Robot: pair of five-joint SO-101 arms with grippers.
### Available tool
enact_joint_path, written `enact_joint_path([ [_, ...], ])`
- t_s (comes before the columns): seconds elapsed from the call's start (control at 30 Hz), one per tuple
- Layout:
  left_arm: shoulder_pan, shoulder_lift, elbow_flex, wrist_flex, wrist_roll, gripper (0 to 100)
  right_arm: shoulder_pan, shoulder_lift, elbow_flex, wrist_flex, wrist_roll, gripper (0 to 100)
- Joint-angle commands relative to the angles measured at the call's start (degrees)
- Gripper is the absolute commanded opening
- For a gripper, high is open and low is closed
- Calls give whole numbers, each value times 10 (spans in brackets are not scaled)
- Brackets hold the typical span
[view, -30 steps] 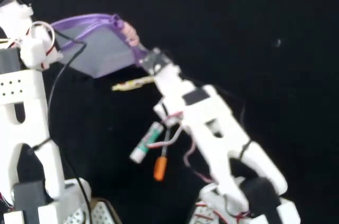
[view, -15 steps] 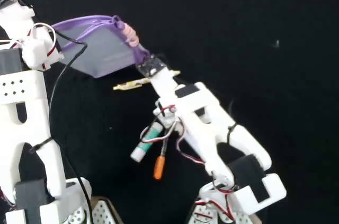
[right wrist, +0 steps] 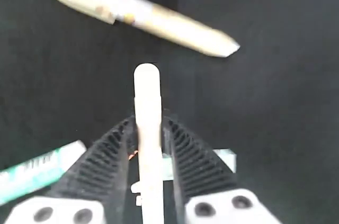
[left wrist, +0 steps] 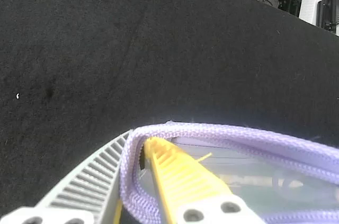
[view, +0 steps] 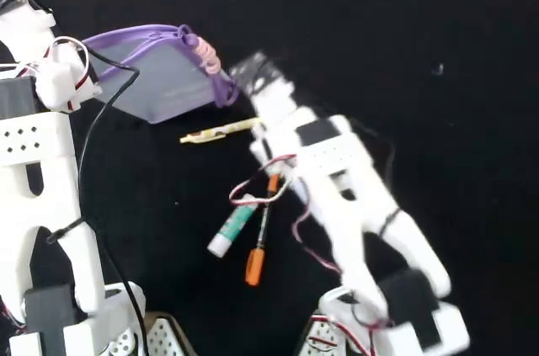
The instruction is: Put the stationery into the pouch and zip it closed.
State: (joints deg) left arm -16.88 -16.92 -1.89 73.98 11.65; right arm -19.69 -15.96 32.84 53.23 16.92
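Observation:
My left gripper (left wrist: 139, 144) is shut on the woven rim of the purple pouch (left wrist: 238, 139) and holds its left end (view: 91, 57) off the table. The pouch (view: 160, 78) hangs tilted, its clear side showing. My right gripper (right wrist: 147, 123) is shut on a white stick-shaped pen (right wrist: 147, 91). In the high view that gripper (view: 259, 78) sits by the pouch's right end. A yellow pen (view: 219, 130) (right wrist: 132, 15) lies on the black cloth just below the pouch. A green-and-white glue stick (view: 232, 230) (right wrist: 32, 173) and an orange-capped pen (view: 255, 262) lie nearer the arm bases.
Black cloth (view: 438, 120) covers the table, with open room to the right and far side. Red and white wires (view: 253, 196) loop off the right arm above the glue stick. The left arm's white body (view: 38, 179) stands along the left edge.
The right arm has swung, carrying its gripper from the pouch's lower right corner up and slightly right. The pouch, the yellow pen and the glue stick have stayed put.

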Motion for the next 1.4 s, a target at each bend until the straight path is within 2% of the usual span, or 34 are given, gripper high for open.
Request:
enact_joint_path([
  [0.0,12,7,7,6,0,27,8,-90,-73,18,-1,11],
  [0.17,21,4,4,8,1,27,7,-160,-157,20,-4,11],
  [0.37,87,3,1,28,1,27,-23,-184,-234,-12,-5,11],
  [0.6,136,3,0,44,1,27,-80,-228,-225,-99,-5,11],
  [0.8,163,3,0,44,1,27,-121,-317,-122,-222,-5,11],
  [1.07,173,3,0,44,2,27,-137,-437,109,-487,-5,11],
  [1.37,173,3,5,40,2,27,-152,-455,241,-715,-5,11],
])
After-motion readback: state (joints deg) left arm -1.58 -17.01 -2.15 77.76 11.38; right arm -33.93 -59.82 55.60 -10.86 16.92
